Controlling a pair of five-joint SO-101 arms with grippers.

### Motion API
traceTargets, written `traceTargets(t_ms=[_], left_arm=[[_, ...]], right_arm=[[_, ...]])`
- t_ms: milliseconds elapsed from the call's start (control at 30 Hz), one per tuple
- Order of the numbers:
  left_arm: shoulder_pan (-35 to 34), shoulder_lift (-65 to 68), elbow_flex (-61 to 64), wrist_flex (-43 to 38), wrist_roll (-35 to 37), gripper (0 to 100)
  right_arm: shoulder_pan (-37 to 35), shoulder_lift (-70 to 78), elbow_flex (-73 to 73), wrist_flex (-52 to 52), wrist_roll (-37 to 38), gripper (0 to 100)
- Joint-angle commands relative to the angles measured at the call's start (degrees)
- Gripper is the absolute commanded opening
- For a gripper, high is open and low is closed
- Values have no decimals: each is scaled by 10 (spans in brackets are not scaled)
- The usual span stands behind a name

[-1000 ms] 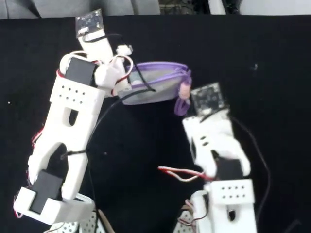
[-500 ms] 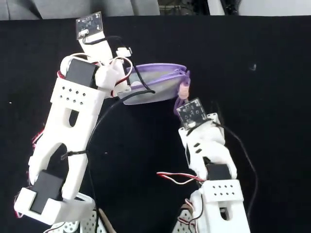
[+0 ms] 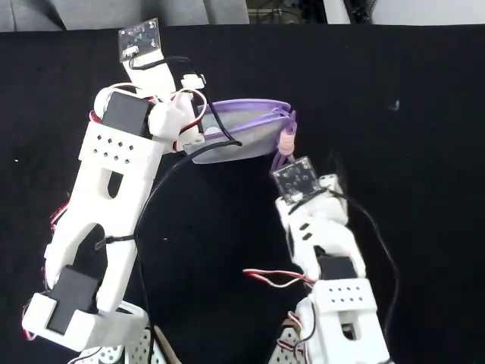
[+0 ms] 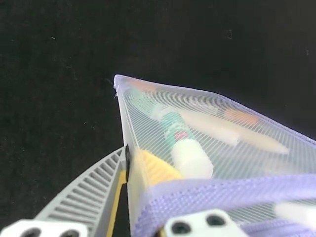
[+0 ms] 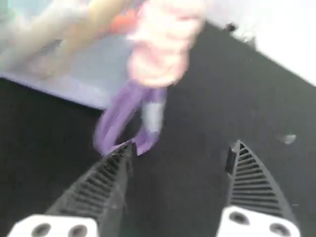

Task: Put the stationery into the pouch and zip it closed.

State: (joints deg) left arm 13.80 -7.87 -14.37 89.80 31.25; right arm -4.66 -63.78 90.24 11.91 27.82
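The translucent mesh pouch (image 3: 241, 135) with a purple zip band is held up over the table's middle back, its rim spread in an oval. Inside it I see a green-and-white glue stick (image 4: 174, 132), a cream pencil (image 4: 224, 132) and an orange piece. My left gripper (image 4: 129, 168) is shut on the pouch's left end, the mesh wall pinched between its fingers. The zip pull hangs at the pouch's right end, a pink charm (image 5: 165, 44) with a purple loop (image 5: 122, 126). My right gripper (image 5: 182, 145) stands open just short of that loop, one fingertip beside it.
The table is covered in black cloth (image 3: 424, 114). The left arm's white body (image 3: 106, 197) stretches from the front left corner to the pouch. Red and white cables (image 3: 276, 277) trail beside the right arm's base.
My right arm has swung left and drawn back slightly, from beside the zip pull to right in front of it. The left arm and the pouch stay put.
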Motion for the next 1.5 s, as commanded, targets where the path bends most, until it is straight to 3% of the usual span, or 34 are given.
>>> traceTargets(t_ms=[0,167,533,867,1167,1467], left_arm=[[-6,-11,-2,-5,-6,30],[-6,-11,0,-5,-6,30],[-7,-10,2,-8,-6,30],[-7,-5,2,-9,-7,30],[-8,-5,3,-4,-7,30],[-10,-5,3,-4,-7,30]], right_arm=[[-10,87,-84,-12,-31,292],[-11,226,-172,-38,-37,292],[-8,354,-184,-245,-34,292],[-2,232,-169,-180,-38,283],[-7,266,-191,-189,-38,26],[60,152,-190,-81,-38,11]])
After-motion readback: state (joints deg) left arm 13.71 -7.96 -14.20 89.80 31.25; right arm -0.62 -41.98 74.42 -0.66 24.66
